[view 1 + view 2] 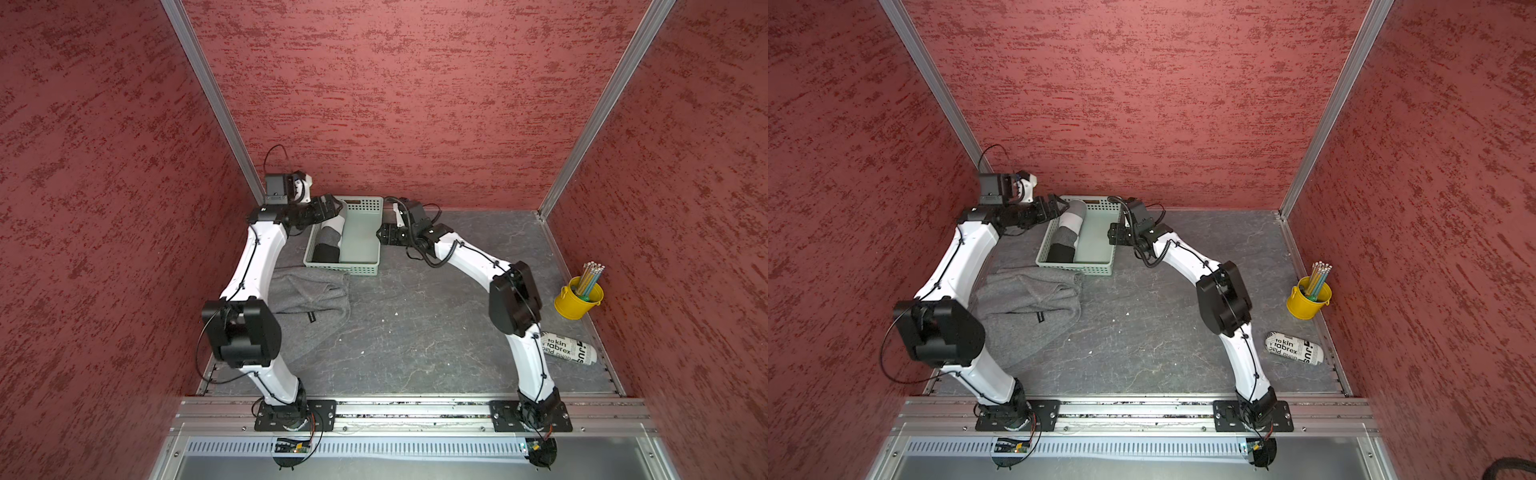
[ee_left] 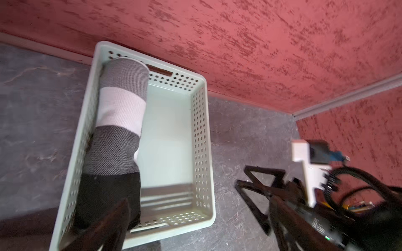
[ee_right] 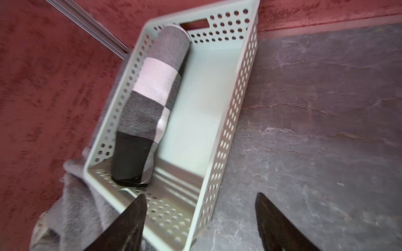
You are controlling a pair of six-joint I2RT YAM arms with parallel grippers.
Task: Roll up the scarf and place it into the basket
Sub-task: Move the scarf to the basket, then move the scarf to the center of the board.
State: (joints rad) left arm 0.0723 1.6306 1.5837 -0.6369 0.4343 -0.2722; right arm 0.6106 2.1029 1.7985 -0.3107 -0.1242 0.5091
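The scarf (image 1: pixel 330 239) (image 1: pixel 1069 232) is a tight roll banded grey, white and black. It lies inside the mint-green basket (image 1: pixel 360 241) (image 1: pixel 1097 245) along its left wall. In the wrist views the scarf (image 2: pixel 119 130) (image 3: pixel 152 104) spans nearly the full length of the basket (image 2: pixel 167 141) (image 3: pixel 195 97). My left gripper (image 1: pixel 337 206) (image 1: pixel 1060 205) (image 2: pixel 199 202) hovers open at the basket's far left corner, holding nothing. At the basket's right wall my right gripper (image 1: pixel 381 236) (image 1: pixel 1112 233) (image 3: pixel 200 195) is open and empty too.
A crumpled grey cloth (image 1: pixel 307 299) (image 1: pixel 1025 303) (image 3: pixel 71 206) lies on the table just in front of the basket, under the left arm. A yellow bucket of pencils (image 1: pixel 578 299) (image 1: pixel 1308 300) stands by the right wall. A white printed roll (image 1: pixel 569 347) (image 1: pixel 1293 348) lies nearer.
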